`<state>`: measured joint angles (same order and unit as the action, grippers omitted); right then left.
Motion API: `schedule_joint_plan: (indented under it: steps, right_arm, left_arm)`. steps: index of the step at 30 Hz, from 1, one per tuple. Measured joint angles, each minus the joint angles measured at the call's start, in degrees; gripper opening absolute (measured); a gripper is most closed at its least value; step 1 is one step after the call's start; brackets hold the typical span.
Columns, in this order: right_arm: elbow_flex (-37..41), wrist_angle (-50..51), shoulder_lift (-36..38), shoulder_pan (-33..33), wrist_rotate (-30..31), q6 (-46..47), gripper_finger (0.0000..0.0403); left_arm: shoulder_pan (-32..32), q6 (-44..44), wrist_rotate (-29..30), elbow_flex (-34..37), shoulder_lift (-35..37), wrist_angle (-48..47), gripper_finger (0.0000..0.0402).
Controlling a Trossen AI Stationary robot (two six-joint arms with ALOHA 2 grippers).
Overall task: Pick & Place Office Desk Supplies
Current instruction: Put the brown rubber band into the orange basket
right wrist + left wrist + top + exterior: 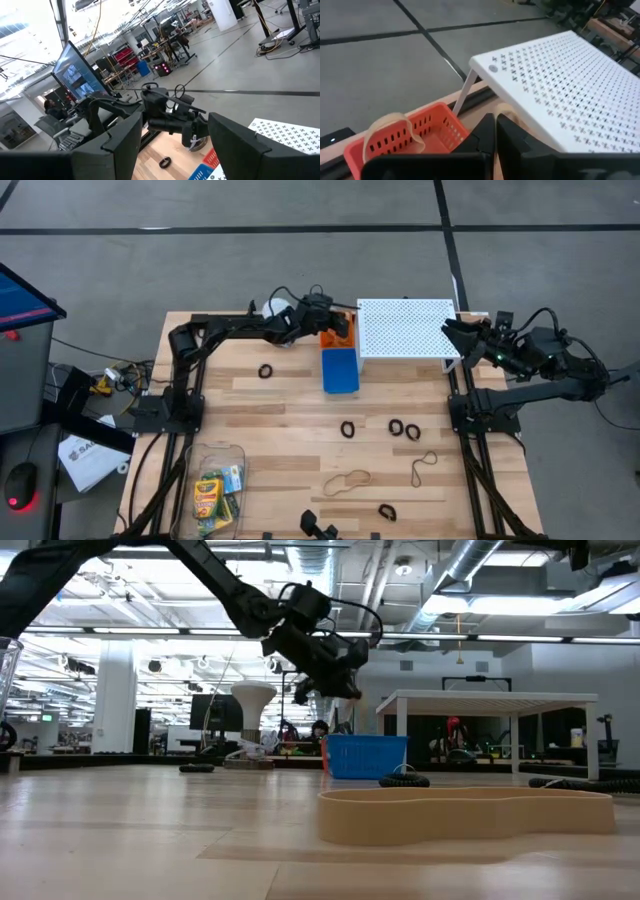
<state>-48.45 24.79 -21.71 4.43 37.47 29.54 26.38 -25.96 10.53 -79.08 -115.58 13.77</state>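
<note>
Far left from above, crayon boxes (211,496) inside a clear container (232,452) near the front edge. Further right, left gripper (343,323) over the orange bin (336,338), fingers pressed together on a tan rubber band (507,111), seen only from its own wrist camera. Rubber-band loops (346,481) and black coiled hair ties strewn mid-table. Far right, right gripper (452,333) beside the white shelf (407,327), jaws partly open
</note>
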Motion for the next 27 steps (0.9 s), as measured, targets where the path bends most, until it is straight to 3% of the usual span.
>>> schedule_joint_plan:
  steps: [5, 10, 15, 22, 27]
  right_arm:
    - [0.0, 2.1, 0.0, 0.0, -1.6, -0.2, 0.0224]
    - [0.0, 6.6, 0.0, 0.0, -10.3, -1.0, 0.0224]
    - [0.0, 11.3, 0.9, 0.0, -17.4, 4.0, 0.0224]
    - [0.0, 20.9, 0.4, 0.0, -18.6, 13.9, 0.0224]
    - [0.0, 22.4, -1.8, 0.0, -20.3, 17.5, 0.0224]
  left_arm:
    - [0.1, -1.6, 0.1, 0.0, -0.1, -2.5, 0.0008]
    - [0.3, -3.0, 0.3, 0.0, 0.5, -2.8, 0.0043]
    - [0.2, 0.2, 1.4, 0.0, 2.6, -2.5, 0.0082]
    - [0.2, 4.2, 3.5, 0.0, 5.0, -6.2, 0.0112]
    - [-0.5, 7.8, 6.0, 0.0, 6.9, -7.5, 0.0121]
